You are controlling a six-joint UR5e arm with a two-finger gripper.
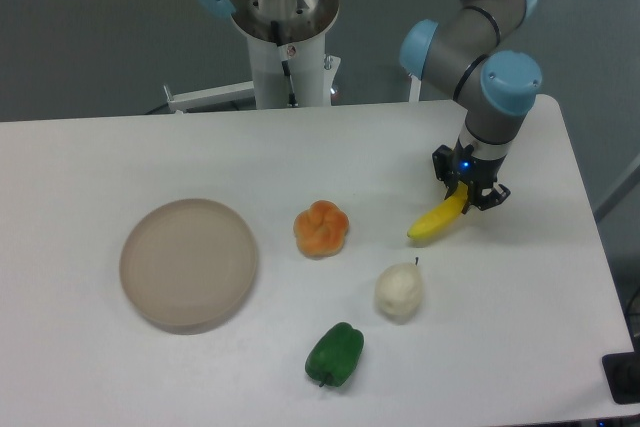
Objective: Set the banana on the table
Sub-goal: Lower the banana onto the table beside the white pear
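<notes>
The bright-yellow banana (436, 221) is at the right side of the white table (90, 167). Its upper end sits between the fingers of my gripper (468, 196), and its lower end points left and down, at or just above the tabletop. The gripper points straight down and is closed on the banana's upper end. I cannot tell whether the banana's lower end touches the table.
A round beige plate (188, 263) lies at the left. An orange fruit (321, 228) sits mid-table, a pale cream pear (399, 291) is just below the banana, and a green pepper (335, 354) is near the front. The arm's base (285, 27) stands at the back.
</notes>
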